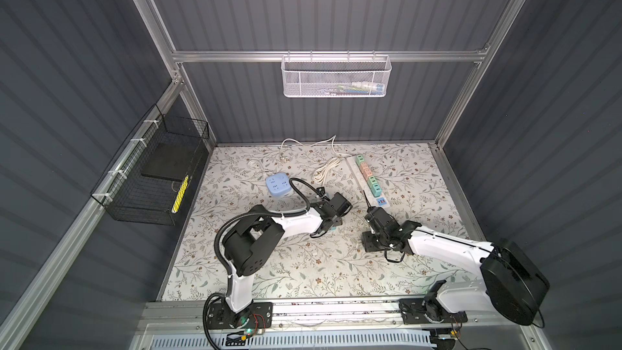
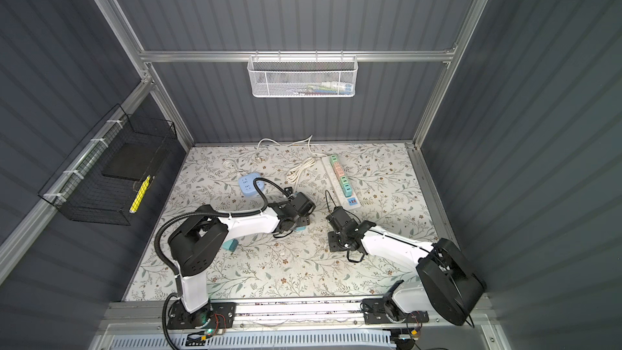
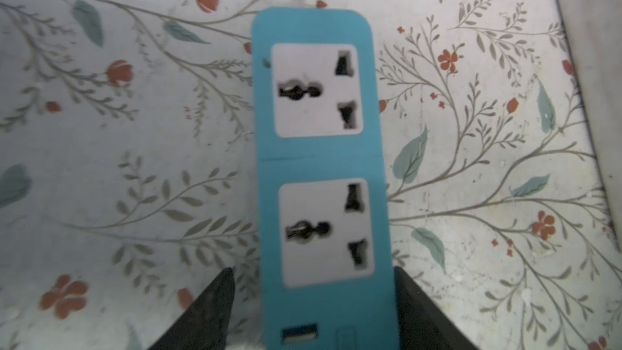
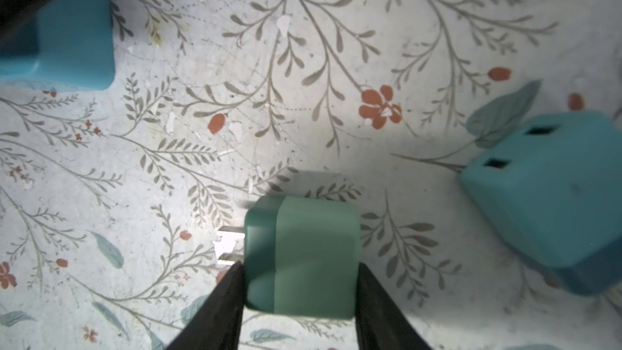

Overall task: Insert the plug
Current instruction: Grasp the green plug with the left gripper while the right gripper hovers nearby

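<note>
Far left, a black wire basket [image 1: 151,176] is hung on the side wall. On the floral mat [image 1: 303,271], a pale blue cube socket [image 1: 277,186] is parked toward the back, with white cables [image 1: 324,170] looped beside it.

Next over, the left gripper [image 3: 314,269] is pointed down over one end of a blue power strip [image 3: 323,163], which is laid flat with two sockets facing up. The jaws are spread on either side of the strip. A gap is left between one finger [image 3: 212,314] and the edge, while the opposite one is right up against it, so nothing is actually clamped.

Moving right, the green plug [image 4: 302,230] is found between the fingers of the right gripper [image 4: 299,265], well apart from the blue strip. Both fingers are pressed against its sides, so it's gripped. Its metal prongs [image 4: 230,242] are pointed sideways rather than down. Whether it's lifted off the mat can't be told. A teal block [image 4: 552,196] with two slots is seen near it. Toward the back right, a long white strip [image 1: 368,176] with pastel sockets is laid out.
</note>
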### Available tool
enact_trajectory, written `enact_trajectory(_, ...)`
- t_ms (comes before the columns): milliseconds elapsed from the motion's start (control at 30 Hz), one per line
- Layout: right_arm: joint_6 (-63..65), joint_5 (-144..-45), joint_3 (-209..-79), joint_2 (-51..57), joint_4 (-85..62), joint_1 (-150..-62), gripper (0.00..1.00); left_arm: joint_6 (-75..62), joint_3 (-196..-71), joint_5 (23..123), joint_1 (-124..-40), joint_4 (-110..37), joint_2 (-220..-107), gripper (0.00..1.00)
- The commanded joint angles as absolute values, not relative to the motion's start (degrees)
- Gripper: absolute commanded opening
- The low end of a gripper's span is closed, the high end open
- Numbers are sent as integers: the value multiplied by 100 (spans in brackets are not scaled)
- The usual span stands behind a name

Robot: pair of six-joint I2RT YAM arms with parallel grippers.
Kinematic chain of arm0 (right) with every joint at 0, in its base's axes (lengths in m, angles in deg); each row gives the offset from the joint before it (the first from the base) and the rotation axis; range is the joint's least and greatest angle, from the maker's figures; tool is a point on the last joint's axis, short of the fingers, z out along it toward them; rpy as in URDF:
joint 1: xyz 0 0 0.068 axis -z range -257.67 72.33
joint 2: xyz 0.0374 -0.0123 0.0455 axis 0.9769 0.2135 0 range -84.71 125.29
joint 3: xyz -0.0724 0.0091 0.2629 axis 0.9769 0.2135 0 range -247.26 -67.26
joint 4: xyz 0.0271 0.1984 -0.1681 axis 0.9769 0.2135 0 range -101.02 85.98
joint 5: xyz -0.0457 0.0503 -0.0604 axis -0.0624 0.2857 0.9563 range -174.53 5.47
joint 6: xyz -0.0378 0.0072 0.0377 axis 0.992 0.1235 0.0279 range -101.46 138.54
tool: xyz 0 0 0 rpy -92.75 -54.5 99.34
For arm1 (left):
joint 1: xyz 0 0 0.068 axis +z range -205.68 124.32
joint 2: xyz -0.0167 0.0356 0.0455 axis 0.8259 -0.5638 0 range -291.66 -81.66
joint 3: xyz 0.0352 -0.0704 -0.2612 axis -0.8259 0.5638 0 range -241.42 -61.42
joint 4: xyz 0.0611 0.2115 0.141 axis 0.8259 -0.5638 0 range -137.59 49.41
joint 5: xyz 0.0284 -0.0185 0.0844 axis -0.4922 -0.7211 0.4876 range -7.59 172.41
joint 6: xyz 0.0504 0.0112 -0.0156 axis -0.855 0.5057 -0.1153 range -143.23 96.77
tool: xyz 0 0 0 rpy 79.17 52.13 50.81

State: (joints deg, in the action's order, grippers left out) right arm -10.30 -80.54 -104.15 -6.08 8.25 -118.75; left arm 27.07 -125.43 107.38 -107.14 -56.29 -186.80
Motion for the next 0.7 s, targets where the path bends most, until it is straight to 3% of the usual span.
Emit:
enact_trajectory(0,-721,-8170,-10632,-292,684,-12026,51,1999,-12275,11395,-10747,-5405,-17763,76)
enact_trajectory(267,-145,-8119,-11225,222,853,-12311,53,1175,-12117,11715,-10751,-5390,-17123,81)
enact_trajectory(433,-60,-8182,-11280,-73,1066,-12305,76,658,-11867,11099,-10750,-4972,-16912,82)
enact_trajectory(667,-404,-7554,-10958,-1115,1270,-12119,76,-296,-11800,9788,-10751,-4503,-16881,81)
